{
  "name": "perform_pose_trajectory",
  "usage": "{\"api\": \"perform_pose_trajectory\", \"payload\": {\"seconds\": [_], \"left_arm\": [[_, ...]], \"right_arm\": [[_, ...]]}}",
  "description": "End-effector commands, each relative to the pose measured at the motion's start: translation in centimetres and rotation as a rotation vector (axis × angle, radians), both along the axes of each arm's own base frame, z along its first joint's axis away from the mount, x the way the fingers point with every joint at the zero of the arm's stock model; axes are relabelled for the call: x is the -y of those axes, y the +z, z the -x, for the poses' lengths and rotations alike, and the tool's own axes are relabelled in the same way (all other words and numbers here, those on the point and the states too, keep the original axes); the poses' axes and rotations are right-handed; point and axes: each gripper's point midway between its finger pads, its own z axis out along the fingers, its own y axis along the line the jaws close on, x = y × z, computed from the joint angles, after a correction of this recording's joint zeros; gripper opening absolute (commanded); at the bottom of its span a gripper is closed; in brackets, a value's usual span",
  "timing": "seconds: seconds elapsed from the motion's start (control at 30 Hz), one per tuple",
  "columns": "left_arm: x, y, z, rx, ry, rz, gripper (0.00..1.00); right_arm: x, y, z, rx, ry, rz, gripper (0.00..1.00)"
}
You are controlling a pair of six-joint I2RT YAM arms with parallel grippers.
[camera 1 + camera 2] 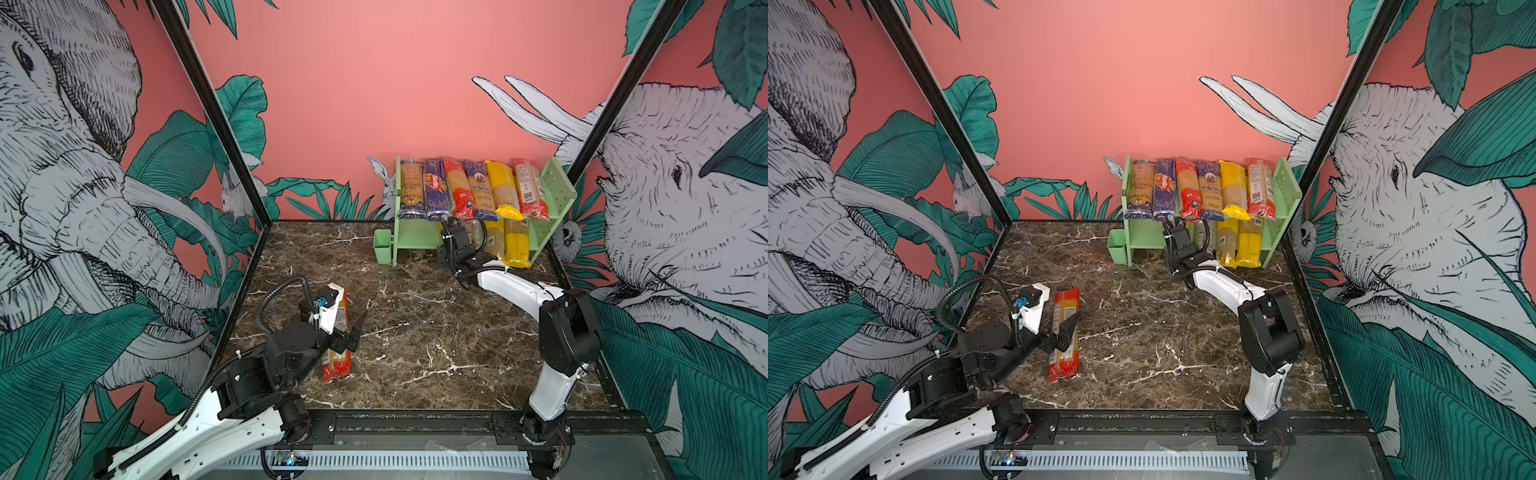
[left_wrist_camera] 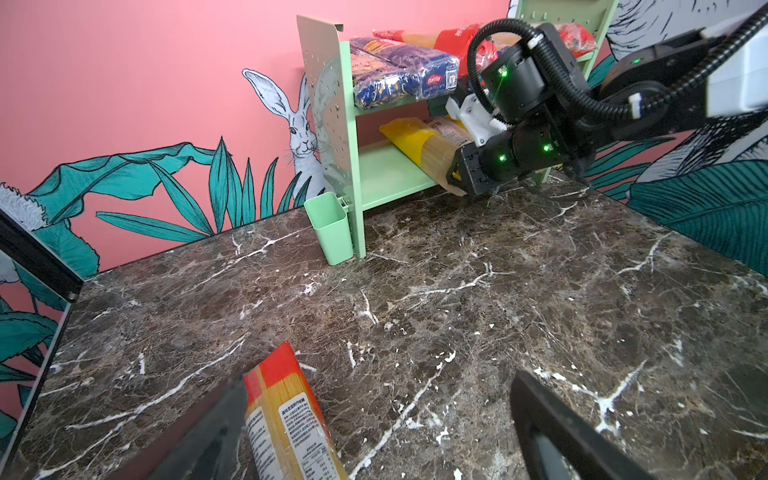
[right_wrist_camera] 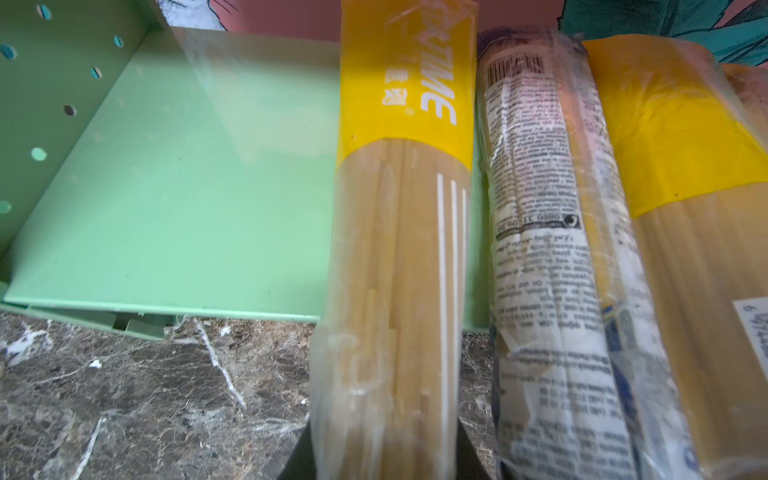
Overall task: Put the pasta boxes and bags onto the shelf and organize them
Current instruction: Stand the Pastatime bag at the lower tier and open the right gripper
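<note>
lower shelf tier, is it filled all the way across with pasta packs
No, in the right wrist view a wide stretch of the lower tier lies bare beside the yellow-ended pack.

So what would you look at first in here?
Probably the green shelf at the back of the table, its top tier filled by a bright row of pasta packs. Next, the right end effector gripping a yellow pack at the bottom tier, and one red pack lying alone on the table by the open left end effector.
</note>
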Motion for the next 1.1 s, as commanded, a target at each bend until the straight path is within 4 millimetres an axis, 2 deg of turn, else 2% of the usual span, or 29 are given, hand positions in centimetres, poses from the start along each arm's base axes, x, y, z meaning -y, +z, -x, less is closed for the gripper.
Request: {"api": "perform_pose_trajectory", "payload": {"seconds": [0.0,0.03,0.13,0.2,0.47,0.57,0.7,0.73,0.77,0.83,0.93,1.07], "left_arm": [[-0.8,0.1,0.0,0.0,0.021,-0.016,0.99],[-0.8,0.1,0.0,-0.001,0.024,-0.015,0.99],[-0.7,0.3,0.2,-0.006,0.012,-0.013,0.99],[-0.6,0.3,0.2,-0.011,0.009,-0.011,0.99],[-0.8,0.5,0.9,-0.037,-0.011,0.029,0.99],[-1.3,0.1,1.2,-0.059,-0.006,0.039,0.99],[-2.7,-0.9,1.4,-0.096,0.044,0.035,0.99],[-3.1,-1.0,1.5,-0.102,0.055,0.039,0.99],[-3.4,-1.2,1.6,-0.108,0.064,0.044,0.99],[-4.1,-1.5,1.9,-0.12,0.079,0.056,0.99],[-5.0,-2.0,2.2,-0.14,0.106,0.074,0.99],[-6.0,-2.4,2.8,-0.17,0.119,0.097,0.99]], "right_arm": [[1.0,4.9,-2.7,0.167,-0.072,-0.088,0.0],[1.1,5.0,-2.7,0.167,-0.07,-0.091,0.06],[0.8,5.6,-2.1,0.189,-0.05,-0.129,0.52],[0.7,5.9,-1.8,0.196,-0.042,-0.154,0.65],[0.1,6.9,-0.3,0.171,-0.008,-0.221,0.77],[-0.1,7.6,0.6,0.172,0.003,-0.246,0.82],[-0.6,7.7,1.9,0.134,0.027,-0.244,0.84],[-0.5,6.7,2.7,0.109,0.028,-0.228,0.84],[-0.5,6.4,3.0,0.098,0.03,-0.22,0.9],[-0.3,7.5,4.3,0.104,0.038,-0.221,0.92],[0.0,7.8,6.2,0.079,0.04,-0.213,0.93],[-0.5,6.4,9.7,-0.007,0.08,-0.247,0.93]]}}
